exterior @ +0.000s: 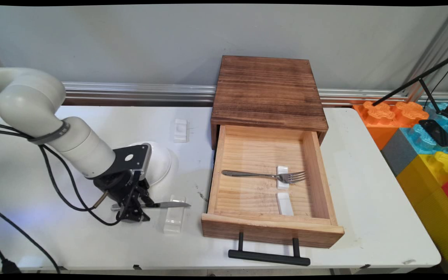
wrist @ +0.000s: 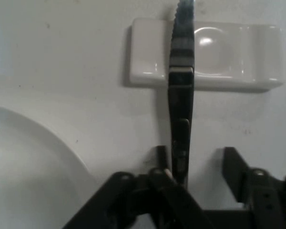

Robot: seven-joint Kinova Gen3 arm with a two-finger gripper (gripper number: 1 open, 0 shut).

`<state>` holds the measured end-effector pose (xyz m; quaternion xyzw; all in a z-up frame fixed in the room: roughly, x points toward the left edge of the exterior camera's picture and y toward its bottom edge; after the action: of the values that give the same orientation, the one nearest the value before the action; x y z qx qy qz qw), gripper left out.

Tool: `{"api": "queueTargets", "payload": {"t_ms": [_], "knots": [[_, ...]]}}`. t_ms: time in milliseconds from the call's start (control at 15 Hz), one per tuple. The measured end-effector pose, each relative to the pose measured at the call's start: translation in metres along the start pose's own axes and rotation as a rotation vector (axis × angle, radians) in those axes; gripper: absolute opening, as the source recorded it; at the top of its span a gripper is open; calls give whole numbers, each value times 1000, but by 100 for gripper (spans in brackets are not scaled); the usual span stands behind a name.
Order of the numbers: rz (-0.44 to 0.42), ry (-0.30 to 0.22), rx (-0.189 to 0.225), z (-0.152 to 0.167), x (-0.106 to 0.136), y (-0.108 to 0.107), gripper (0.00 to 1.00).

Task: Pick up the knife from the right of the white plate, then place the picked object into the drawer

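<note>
White plate (exterior: pixel 161 161) seen just behind gripper (exterior: pixel 133 216). Gripper lowered to table, fingers spread, knife (exterior: pixel 169 204) handle straddled: one finger (wrist: pixel 161 155) close against handle, other (wrist: pixel 232 164) apart. Knife blade laid across white rest (exterior: pixel 174 222). Further right, open wooden drawer (exterior: pixel 270 230); fork (exterior: pixel 263 175) propped inside on small rest (exterior: pixel 282 171).

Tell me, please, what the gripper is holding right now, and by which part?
Nothing is gripped: the gripper is open, with its fingers on either side of the handle of the knife. The blade lies across a white rest.
</note>
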<state>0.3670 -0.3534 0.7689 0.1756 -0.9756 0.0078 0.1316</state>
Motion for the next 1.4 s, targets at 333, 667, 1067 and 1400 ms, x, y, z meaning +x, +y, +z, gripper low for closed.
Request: {"api": "queueTargets", "payload": {"t_ms": [333, 667, 1067, 1400], "knots": [[11, -16, -7, -10, -8, -1, 0], [21, -19, -22, -23, -12, -1, 0], [27, 14, -34, -46, -7, -2, 0], [32, 48, -42, -77, -3, -4, 0]]}}
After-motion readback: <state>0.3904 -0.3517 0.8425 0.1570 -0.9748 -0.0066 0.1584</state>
